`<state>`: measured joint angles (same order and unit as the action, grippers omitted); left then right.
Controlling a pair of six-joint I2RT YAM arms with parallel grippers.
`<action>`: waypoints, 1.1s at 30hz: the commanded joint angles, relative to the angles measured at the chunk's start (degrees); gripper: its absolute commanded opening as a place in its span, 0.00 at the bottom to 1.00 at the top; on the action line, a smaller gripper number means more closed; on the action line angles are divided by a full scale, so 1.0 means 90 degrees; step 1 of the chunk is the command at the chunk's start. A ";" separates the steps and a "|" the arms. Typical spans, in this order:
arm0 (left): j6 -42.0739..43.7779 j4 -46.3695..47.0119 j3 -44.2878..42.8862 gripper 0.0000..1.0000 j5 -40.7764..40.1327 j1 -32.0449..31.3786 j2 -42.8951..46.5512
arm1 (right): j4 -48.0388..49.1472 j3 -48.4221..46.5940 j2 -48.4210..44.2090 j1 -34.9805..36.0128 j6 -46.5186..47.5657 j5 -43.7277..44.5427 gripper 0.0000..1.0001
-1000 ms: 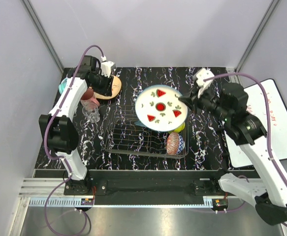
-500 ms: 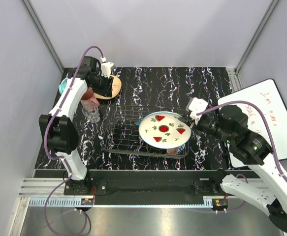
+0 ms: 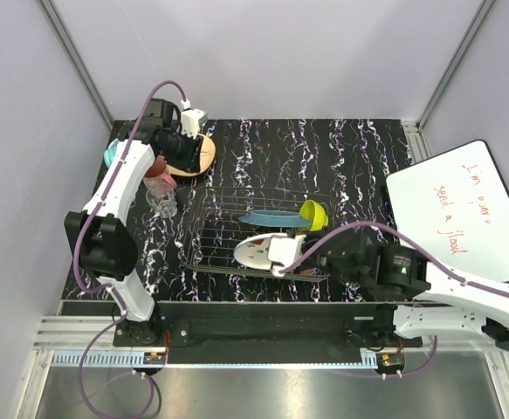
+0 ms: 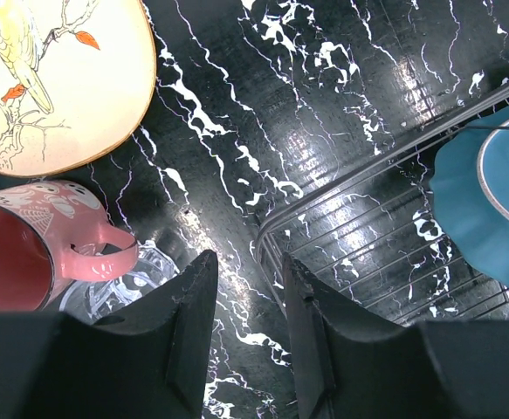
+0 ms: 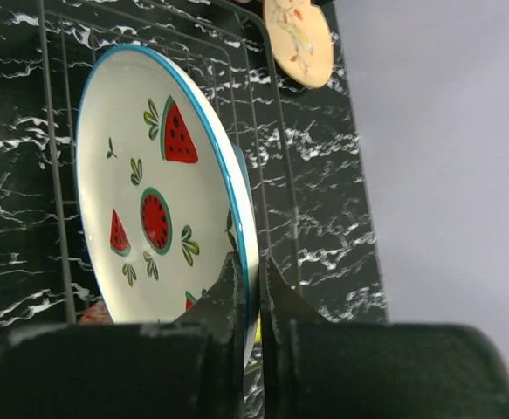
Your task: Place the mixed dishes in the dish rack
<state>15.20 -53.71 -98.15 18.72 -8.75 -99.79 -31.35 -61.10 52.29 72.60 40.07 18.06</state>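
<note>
The white watermelon-print plate (image 5: 149, 183) stands tilted on edge in the near part of the dish rack (image 3: 215, 229), and my right gripper (image 5: 250, 262) is shut on its blue rim (image 3: 254, 252). A teal plate (image 3: 270, 218) and a yellow-green bowl (image 3: 314, 212) lie further back in the rack. My left gripper (image 4: 247, 262) hangs open and empty over the table between the small clear glass (image 4: 123, 281) and the rack's corner (image 4: 350, 218). Next to the glass are the pink mug (image 4: 27, 253) and the tan floral plate (image 4: 53, 78).
A whiteboard (image 3: 455, 218) with red writing lies off the table's right edge. A teal object (image 3: 112, 155) sits at the far left behind my left arm. Metal posts and grey walls close in the back. My right arm reaches low across the rack's near right corner.
My right arm has swung the watermelon plate from above the rack's far side down to its near side and tipped it from flat onto its edge. The left arm has hardly moved.
</note>
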 commanded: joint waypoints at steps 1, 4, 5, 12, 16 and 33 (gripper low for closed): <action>-0.0058 0.0011 -0.0189 0.39 0.0078 0.0006 0.0238 | 0.1851 0.0118 -0.0175 0.0702 0.1305 0.1876 0.00; -0.0058 0.0021 -0.0120 0.39 0.0098 0.0006 0.0228 | 0.2409 0.0314 -0.0146 0.1093 0.1921 0.2415 0.00; -0.0058 0.0021 -0.0101 0.39 0.0098 0.0006 0.0228 | 0.2622 0.0353 -0.0146 0.1171 0.2021 0.2504 0.00; 0.0000 0.0021 0.0036 0.39 0.0078 0.0016 0.0296 | 0.3433 0.0859 -0.0068 0.1621 0.3065 0.3012 0.00; 0.0059 0.0040 0.0163 0.38 0.0049 0.0016 0.0394 | 0.4001 0.1281 -0.0136 0.1826 0.3477 0.3295 0.00; 0.0117 0.0128 0.0407 0.37 0.0049 0.0045 0.0521 | 0.5153 0.2667 -0.0263 0.2031 0.3828 0.3901 0.00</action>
<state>15.27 -54.11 -95.13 18.72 -8.69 -97.41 3.73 -38.13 52.12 90.19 70.59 49.17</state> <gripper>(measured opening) 0.379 0.043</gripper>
